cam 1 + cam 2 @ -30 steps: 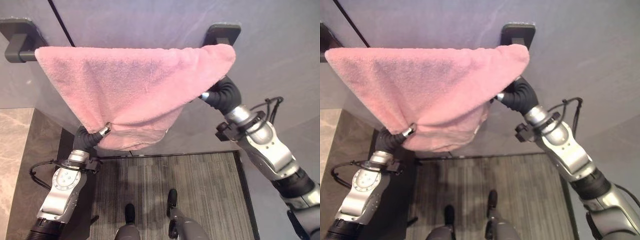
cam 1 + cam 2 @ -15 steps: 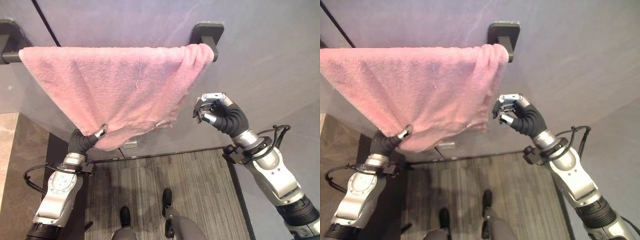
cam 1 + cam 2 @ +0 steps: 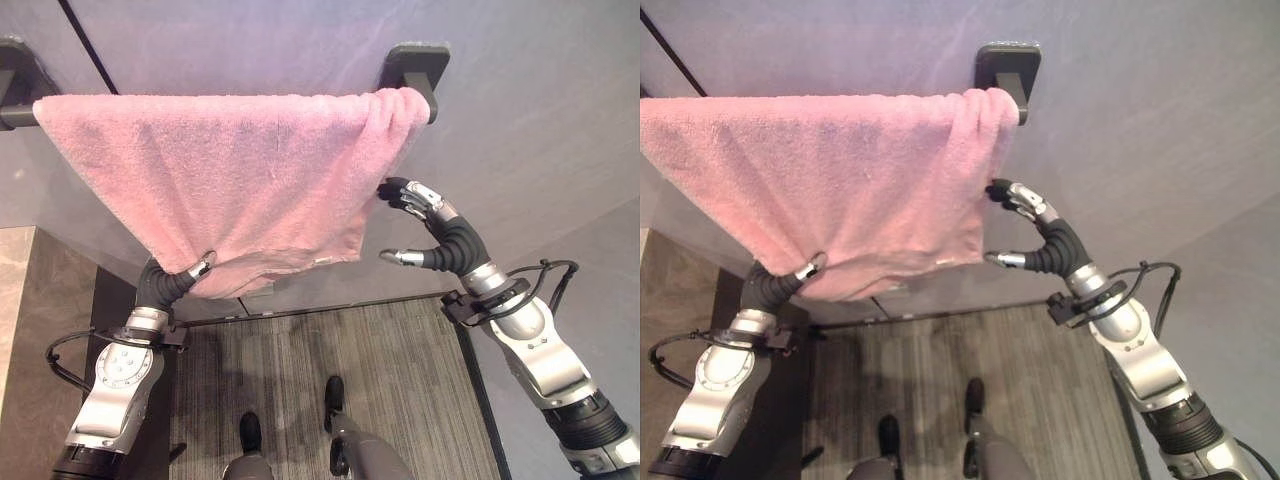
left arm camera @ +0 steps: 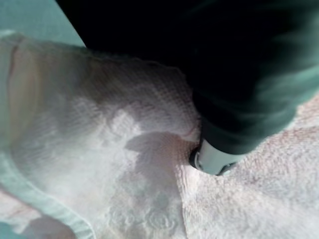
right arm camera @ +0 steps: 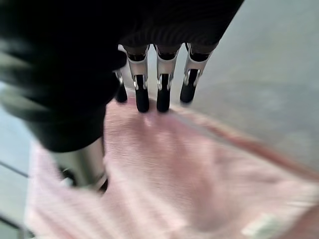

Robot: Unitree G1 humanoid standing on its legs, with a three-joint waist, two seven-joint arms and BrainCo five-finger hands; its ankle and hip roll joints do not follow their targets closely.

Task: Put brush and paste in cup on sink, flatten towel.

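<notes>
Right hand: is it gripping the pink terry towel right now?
No. The right hand has its fingers spread open beside the right edge of the pink terry towel, nothing pinched between them.

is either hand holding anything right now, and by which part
Left hand pinches the pink terry towel at its lower hem; right hand is open beside the towel's right edge, holding nothing.

We see a dark towel bar (image 3: pixel 20 113) fixed across a grey wall (image 3: pixel 540 110), its right bracket (image 3: pixel 416 64) standing out from the wall. Below lies a striped grey floor (image 3: pixel 400 370), and a marble surface (image 3: pixel 15 300) sits at the left edge.
</notes>
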